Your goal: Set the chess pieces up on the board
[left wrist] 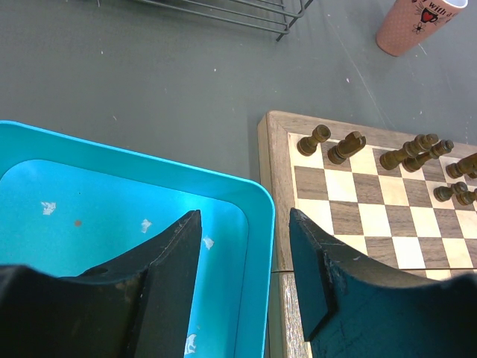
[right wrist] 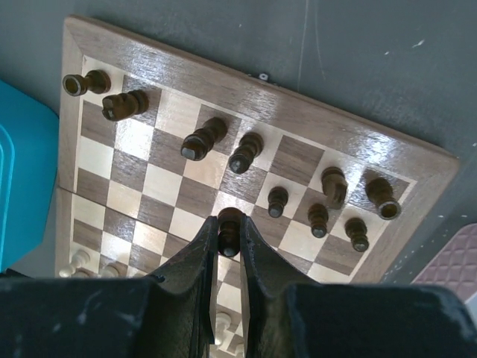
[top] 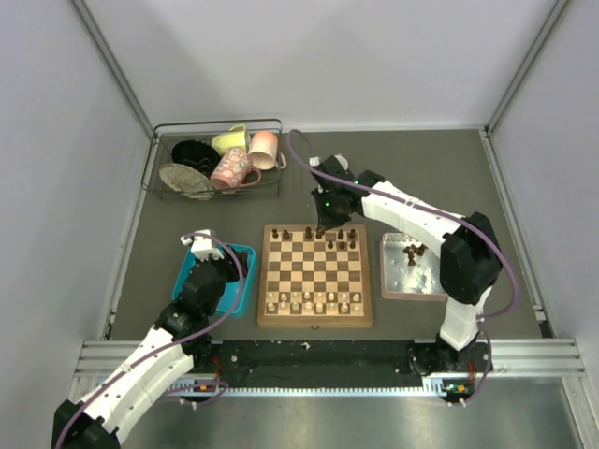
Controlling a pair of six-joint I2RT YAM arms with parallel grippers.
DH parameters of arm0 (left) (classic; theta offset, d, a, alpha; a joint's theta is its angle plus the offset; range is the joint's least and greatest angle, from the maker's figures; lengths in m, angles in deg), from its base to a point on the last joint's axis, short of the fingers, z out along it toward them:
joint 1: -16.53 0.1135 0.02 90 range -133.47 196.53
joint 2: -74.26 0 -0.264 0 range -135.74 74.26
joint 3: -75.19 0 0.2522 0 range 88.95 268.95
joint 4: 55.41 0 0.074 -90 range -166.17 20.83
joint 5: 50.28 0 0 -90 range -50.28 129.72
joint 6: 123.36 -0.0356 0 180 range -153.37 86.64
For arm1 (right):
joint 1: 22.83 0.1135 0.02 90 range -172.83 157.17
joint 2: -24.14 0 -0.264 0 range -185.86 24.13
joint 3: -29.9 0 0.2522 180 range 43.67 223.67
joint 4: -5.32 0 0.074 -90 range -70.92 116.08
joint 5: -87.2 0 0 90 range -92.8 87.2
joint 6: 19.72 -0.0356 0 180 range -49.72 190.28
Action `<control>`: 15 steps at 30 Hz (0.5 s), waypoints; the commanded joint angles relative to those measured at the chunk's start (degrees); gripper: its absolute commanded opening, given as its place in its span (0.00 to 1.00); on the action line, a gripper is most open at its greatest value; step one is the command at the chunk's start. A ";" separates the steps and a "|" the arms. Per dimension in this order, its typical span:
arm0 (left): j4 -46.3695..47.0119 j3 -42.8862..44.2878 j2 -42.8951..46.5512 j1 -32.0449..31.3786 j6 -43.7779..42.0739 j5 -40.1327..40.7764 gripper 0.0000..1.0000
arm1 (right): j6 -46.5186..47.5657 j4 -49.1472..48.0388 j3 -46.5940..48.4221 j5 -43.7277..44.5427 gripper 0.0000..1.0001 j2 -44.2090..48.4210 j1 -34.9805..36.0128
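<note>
At twelve o'clock on the checkered wooden board (right wrist: 223, 71), right gripper (right wrist: 229, 237) pinches a dark brown chessman (right wrist: 229, 222); lowering may topple neighbouring chessmen (right wrist: 277, 201). Left gripper (left wrist: 244, 224) gapes empty.

Dark chess pieces (right wrist: 246, 151) stand on checkered board (right wrist: 186, 68).

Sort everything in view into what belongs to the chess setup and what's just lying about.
Job: dark chess pieces, board, grey tray holding more, right end effector gripping one.
Lying about: wire basket, cups, blue tray.
</note>
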 commanded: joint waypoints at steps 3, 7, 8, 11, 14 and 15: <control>3.29 0.78 -0.43 0.20 -0.26 -0.10 0.55 | -2.81 1.90 3.94 5.96 0.00 -2.60 3.42; 3.29 0.78 -0.34 0.20 -0.26 -0.19 0.56 | -3.86 1.82 3.07 7.81 0.02 -3.65 3.68; 3.29 0.78 -0.34 0.20 -0.35 -0.19 0.56 | -4.13 1.82 3.15 7.82 0.02 -3.74 3.60; 3.29 0.78 -0.26 0.20 -0.26 -0.10 0.56 | -4.13 1.73 2.98 7.99 0.02 -4.80 3.77; 3.20 0.78 -0.17 0.20 -0.26 -0.10 0.55 | -4.22 1.56 3.06 7.99 0.02 -5.76 4.21; 3.20 0.70 -0.17 0.20 -0.26 -0.10 0.56 | -4.22 1.47 3.06 7.91 0.02 -6.03 4.30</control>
